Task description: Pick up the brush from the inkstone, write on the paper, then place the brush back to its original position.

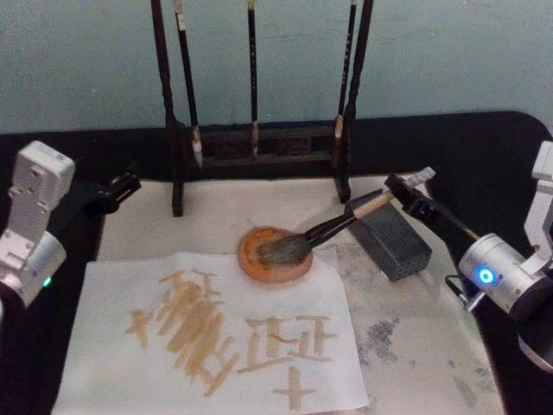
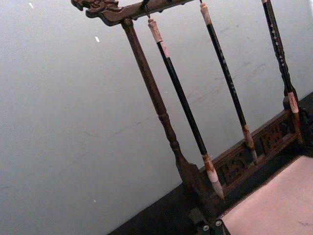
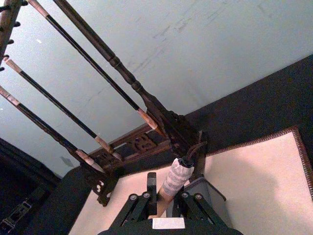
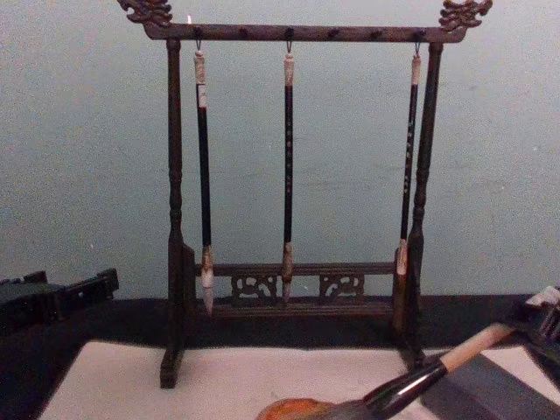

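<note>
The brush (image 1: 333,228) lies slanted across the middle of the table, its bushy dark head resting in the round orange inkstone (image 1: 275,253) and its pale tan upper handle rising up and away toward the robot's right, over the dark grey block (image 1: 390,240). The right gripper (image 1: 399,197) is at that upper end: in the right wrist view its 2 fingers (image 3: 138,205) stand on either side of the tan handle (image 3: 172,185), narrowed on it, so I judge it to be holding the brush there. The chest view shows the same slant, head low at the inkstone, handle climbing to the right edge.

The paper (image 1: 216,333) lies in front of the inkstone, toward the robot, and already carries tan strokes forming characters, so the writing looks done and the step in hand is setting the brush back on the inkstone. The long axis runs from the inkstone up to the right gripper, so the coming move turns on that gripper letting go and drawing back along that same line, without dragging the head out of the dish.

The left gripper (image 1: 121,187) is parked well apart at the left edge of the mat, near the rack (image 4: 293,210) of 3 slim brushes; it is open and empty.
</note>
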`<state>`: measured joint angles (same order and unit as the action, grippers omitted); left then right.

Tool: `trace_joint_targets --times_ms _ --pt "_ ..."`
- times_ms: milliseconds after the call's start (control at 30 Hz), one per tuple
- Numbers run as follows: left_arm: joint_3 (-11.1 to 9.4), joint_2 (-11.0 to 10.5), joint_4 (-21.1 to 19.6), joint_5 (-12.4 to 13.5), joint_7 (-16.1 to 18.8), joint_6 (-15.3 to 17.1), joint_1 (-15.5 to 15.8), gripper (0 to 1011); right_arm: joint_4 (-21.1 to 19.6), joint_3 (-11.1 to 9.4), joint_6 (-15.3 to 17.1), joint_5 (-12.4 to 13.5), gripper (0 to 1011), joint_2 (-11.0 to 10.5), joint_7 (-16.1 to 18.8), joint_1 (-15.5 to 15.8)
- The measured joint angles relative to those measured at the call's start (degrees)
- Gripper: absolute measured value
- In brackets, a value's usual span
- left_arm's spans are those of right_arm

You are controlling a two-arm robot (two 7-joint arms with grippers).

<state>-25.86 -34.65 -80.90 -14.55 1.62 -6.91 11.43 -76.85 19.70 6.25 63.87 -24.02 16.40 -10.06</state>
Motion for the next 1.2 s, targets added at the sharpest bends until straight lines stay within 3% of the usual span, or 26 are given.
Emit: trace_joint_targets --times_ms 367,733,767,1033,1200 --pt "0.0 0.0 0.0 0.0 0.0 0.0 0.0 1002 0.0 0.1 -0.1 -0.1 193 0.0 0.1 0.1" --pt "0.0 0.0 0.0 0.0 0.0 0.0 0.0 1000 0.0 0.1 0.0 -0.2 504 0.0 0.1 0.1" --pt "0.0 0.0 0.0 0.0 0.0 0.0 0.0 1002 0.0 0.1 0.0 -0.2 576 0.0 0.1 0.1" --pt "0.0 0.0 0.0 0.0 0.0 0.0 0.0 1002 -0.1 0.1 -0.1 -0.2 833 0.0 0.2 0.0" --pt "0.0 0.0 0.0 0.0 0.0 0.0 0.0 1000 -0.2 0.1 -0.1 -0.2 952 0.0 0.0 0.0"
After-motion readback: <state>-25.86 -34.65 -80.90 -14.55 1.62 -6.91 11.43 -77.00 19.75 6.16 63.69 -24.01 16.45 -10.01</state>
